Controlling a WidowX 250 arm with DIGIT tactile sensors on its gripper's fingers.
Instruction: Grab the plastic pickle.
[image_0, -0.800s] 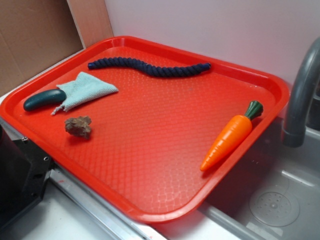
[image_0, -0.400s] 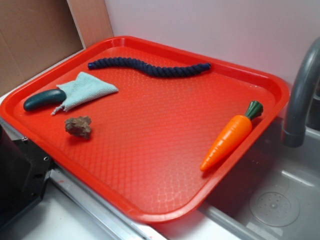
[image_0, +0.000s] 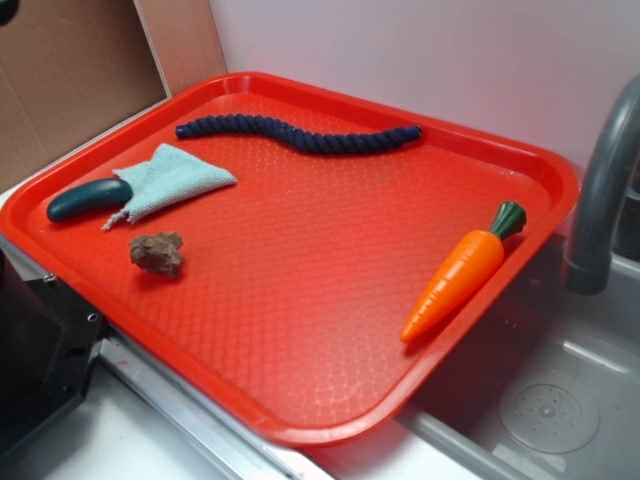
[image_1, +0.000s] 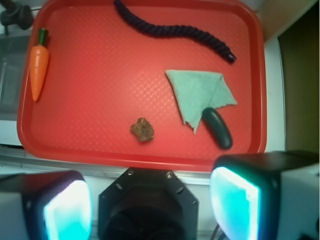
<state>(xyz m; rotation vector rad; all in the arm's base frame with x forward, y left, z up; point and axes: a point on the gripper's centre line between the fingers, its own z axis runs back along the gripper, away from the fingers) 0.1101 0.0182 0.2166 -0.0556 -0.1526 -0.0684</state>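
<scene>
The plastic pickle (image_0: 88, 199) is a dark teal-green oblong lying at the left end of the red tray (image_0: 300, 310), its end touching a light green cloth (image_0: 175, 178). In the wrist view the pickle (image_1: 217, 128) lies at the tray's lower right, just below the cloth (image_1: 200, 92). My gripper (image_1: 150, 202) is open and empty, high above the tray's near edge, with the pickle ahead and to the right. Its teal pads (image_1: 232, 202) stand wide apart. In the exterior view only a dark bit shows at the top left corner (image_0: 5, 10).
A dark-blue rope (image_0: 300, 135) lies along the tray's far side. An orange toy carrot (image_0: 460, 275) lies at the right edge. A brown lump (image_0: 157, 252) sits near the pickle. A grey faucet (image_0: 600, 200) and sink (image_0: 550, 410) are right; the black robot base (image_0: 40, 350) is left.
A dark bit of the arm has come into the top left corner of the exterior view. Nothing on the tray has moved.
</scene>
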